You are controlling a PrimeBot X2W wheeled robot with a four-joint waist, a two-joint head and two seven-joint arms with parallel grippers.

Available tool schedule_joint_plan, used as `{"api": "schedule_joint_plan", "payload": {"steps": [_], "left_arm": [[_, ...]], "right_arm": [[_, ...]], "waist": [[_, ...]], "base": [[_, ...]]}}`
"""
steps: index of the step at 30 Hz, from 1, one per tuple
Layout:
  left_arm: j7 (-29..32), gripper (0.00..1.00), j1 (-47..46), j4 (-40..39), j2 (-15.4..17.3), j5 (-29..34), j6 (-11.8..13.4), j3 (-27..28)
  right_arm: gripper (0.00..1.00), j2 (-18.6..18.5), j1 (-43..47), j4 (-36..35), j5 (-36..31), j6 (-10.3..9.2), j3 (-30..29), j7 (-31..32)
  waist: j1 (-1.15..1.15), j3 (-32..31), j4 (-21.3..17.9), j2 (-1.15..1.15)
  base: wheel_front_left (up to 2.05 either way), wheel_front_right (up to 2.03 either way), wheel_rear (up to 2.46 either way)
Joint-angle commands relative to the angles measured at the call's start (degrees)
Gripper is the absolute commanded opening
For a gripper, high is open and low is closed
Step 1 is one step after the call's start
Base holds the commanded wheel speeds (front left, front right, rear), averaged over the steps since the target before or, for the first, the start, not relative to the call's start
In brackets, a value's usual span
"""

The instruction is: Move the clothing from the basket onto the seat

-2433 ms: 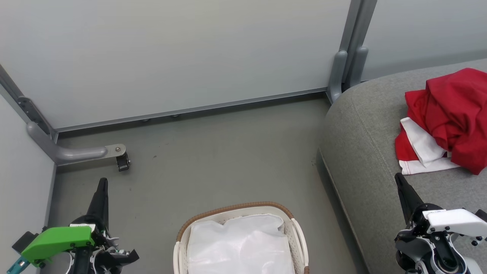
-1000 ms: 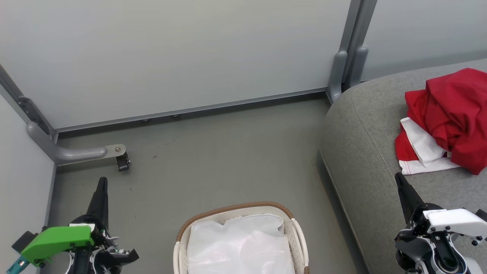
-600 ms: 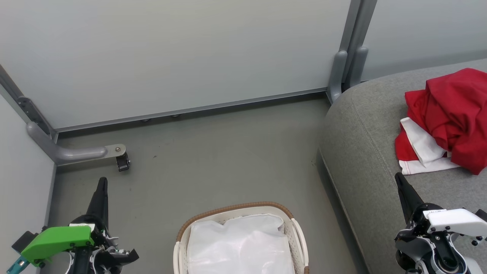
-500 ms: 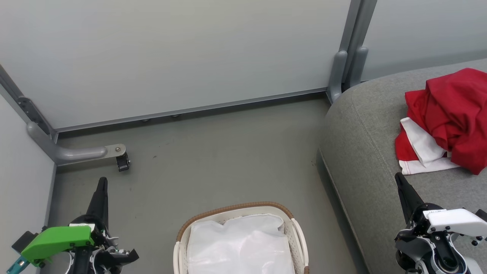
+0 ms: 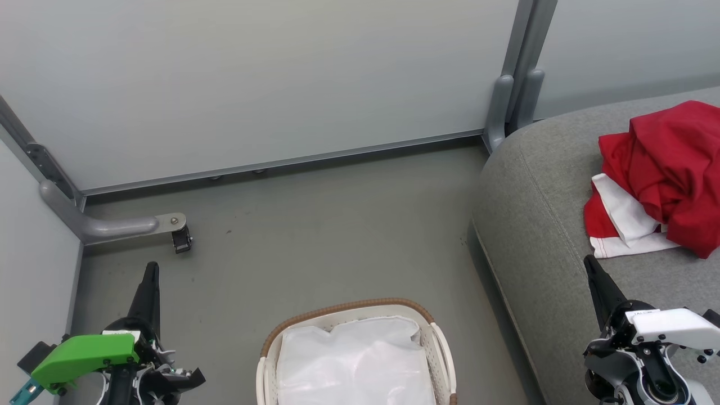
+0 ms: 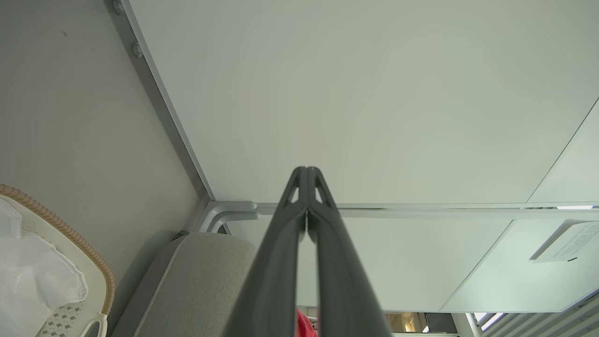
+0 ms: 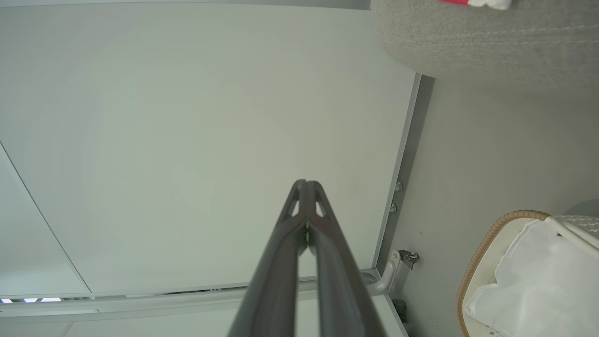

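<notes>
Nothing has moved from the older pictures to this one. The tools, the clothes and the basket all sit in the same spots. I think that means the job is done and the robot is just resting.

The clothing (image 5: 664,169) lies in a soft heap on the seat (image 5: 540,225), at about 3 o'clock in the head view. The plain red piece (image 5: 675,146) is on top. The red piece with white bands (image 5: 621,219) pokes out from under it, on the side nearer the robot. Both are well in from the seat's round edge, so I do not think they will slide off.

The basket (image 5: 343,307) stands on the floor (image 5: 315,236) at 6 o'clock, near the seat. Inside it I can see just the crinkly white sheet (image 5: 354,360). No red shows in there, though the near end of the basket is cut off by the picture's edge.

The left tool (image 5: 150,275) is at 8 o'clock, over the floor. Its two fingers are pressed together, narrow, and they hold nothing. The left wrist view shows the tips touching.

The right tool (image 5: 593,275) is at 4 o'clock, over the seat, near the clothing but apart from it. It is narrow too, tips together, and empty.

If anything is left to do, I think it is only a peek under the white sheet.
</notes>
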Motion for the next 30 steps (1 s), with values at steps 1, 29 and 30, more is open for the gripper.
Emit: {"api": "schedule_joint_plan", "payload": {"steps": [1, 29, 30], "left_arm": [[0.25, 0.0, -0.71, -0.1, 0.4, -0.18, -0.24, 0.12], [0.24, 0.0, -0.71, -0.11, 0.39, -0.18, -0.25, 0.12], [0.24, 0.0, -0.71, -0.11, 0.39, -0.18, -0.25, 0.12]], "right_arm": [[0.0, -0.27, -0.46, -0.15, 0.23, 0.0, -0.09, 0.07], [0.0, -0.27, -0.46, -0.15, 0.24, 0.0, -0.08, 0.06], [0.0, -0.27, -0.46, -0.15, 0.24, 0.0, -0.08, 0.06]], "waist": [[0.0, 0.0, 0.0, 0.0], [0.0, 0.0, 0.0, 0.0], [0.0, 0.0, 0.0, 0.0]], "base": [[0.0, 0.0, 0.0], [0.0, 0.0, 0.0], [0.0, 0.0, 0.0]]}}
